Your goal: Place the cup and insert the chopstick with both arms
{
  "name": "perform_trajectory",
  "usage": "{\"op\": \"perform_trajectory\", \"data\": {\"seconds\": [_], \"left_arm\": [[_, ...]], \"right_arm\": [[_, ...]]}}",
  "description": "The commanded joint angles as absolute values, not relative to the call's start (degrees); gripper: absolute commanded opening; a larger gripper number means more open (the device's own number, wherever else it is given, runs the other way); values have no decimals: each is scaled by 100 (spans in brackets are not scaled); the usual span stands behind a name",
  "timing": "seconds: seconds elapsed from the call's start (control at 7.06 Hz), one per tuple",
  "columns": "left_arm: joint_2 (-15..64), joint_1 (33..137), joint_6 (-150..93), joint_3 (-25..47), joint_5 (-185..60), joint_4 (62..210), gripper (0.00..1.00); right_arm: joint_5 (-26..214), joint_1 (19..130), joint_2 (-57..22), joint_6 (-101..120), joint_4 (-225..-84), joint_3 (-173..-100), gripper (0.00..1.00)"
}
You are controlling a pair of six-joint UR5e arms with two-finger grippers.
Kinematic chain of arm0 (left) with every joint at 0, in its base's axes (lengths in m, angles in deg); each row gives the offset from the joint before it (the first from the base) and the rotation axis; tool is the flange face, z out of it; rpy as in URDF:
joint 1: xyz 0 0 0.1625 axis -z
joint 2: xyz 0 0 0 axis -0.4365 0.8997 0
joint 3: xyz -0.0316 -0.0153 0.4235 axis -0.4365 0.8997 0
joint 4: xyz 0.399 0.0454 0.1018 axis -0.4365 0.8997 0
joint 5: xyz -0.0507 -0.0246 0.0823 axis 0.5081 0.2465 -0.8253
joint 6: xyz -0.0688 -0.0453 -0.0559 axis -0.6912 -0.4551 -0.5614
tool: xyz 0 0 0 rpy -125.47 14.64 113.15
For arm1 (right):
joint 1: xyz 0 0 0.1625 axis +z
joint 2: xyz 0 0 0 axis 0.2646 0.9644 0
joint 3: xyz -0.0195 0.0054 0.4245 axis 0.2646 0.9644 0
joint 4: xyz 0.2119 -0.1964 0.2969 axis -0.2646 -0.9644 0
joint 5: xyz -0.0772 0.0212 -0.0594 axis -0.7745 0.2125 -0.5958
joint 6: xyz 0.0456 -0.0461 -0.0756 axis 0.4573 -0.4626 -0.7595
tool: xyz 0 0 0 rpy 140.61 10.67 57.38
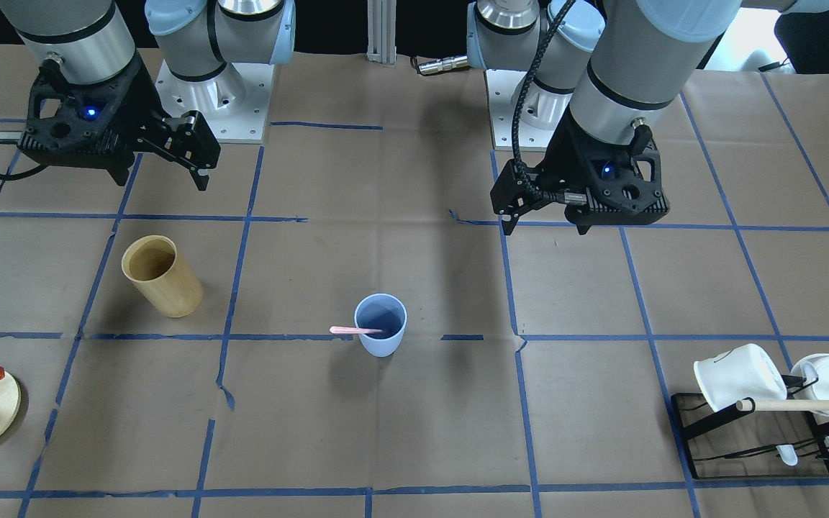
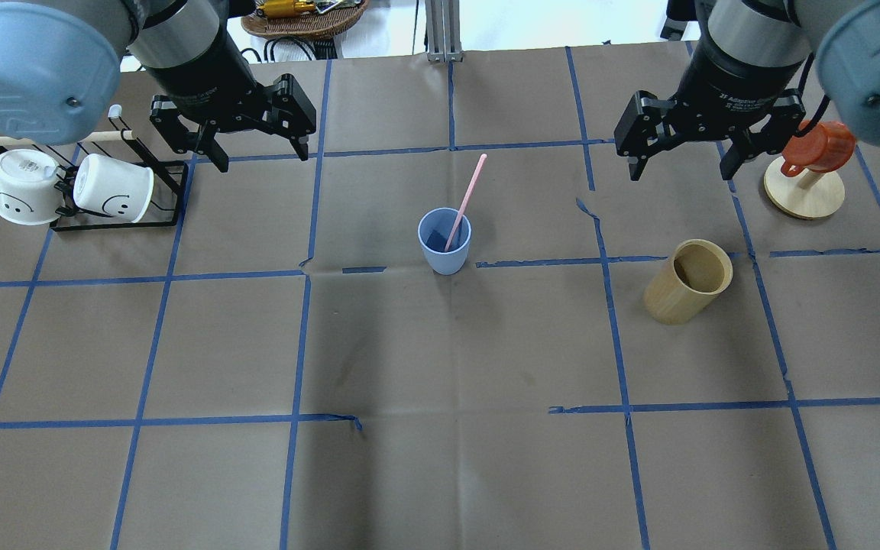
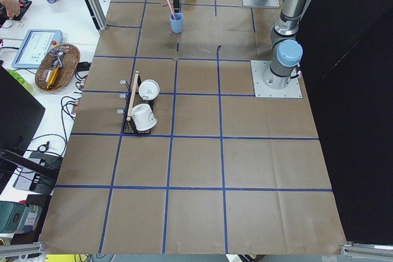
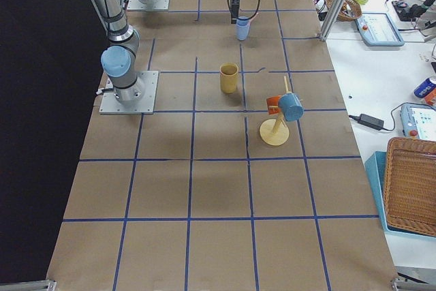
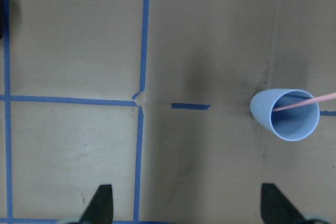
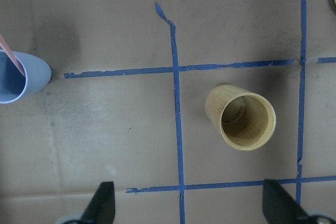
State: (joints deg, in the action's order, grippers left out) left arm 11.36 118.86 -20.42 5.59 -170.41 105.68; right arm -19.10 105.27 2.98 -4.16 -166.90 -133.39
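Observation:
The light-blue cup (image 1: 381, 325) stands upright near the table's middle, also in the overhead view (image 2: 444, 241). One pale-pink chopstick (image 2: 467, 197) leans inside it and sticks out over the rim (image 1: 354, 330). My left gripper (image 2: 263, 156) is open and empty, hovering back and to the cup's left (image 1: 544, 226). My right gripper (image 2: 681, 172) is open and empty, hovering back and to the cup's right (image 1: 162, 180). The left wrist view shows the cup (image 5: 285, 114) with the chopstick (image 5: 310, 100) at right. The right wrist view shows the cup (image 6: 21, 77) at its left edge.
A tan wooden holder (image 2: 688, 281) stands to the cup's right, below my right gripper (image 6: 240, 117). A black rack with two white mugs (image 2: 73, 187) and a wooden dowel sits far left. An orange cup on a wooden stand (image 2: 814, 153) sits far right.

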Motion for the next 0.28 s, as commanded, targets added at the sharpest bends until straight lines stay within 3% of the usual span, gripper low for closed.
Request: {"op": "perform_trajectory", "data": {"seconds": [0.0, 0.14], "left_arm": [[1116, 11887, -2043, 582, -17048, 10565, 100], [1081, 11887, -2043, 582, -17039, 10574, 100]], "right_arm": [[-1897, 10534, 291, -422, -16658, -13336, 100], [-1810, 10534, 299, -414, -16658, -13336, 100]]}}
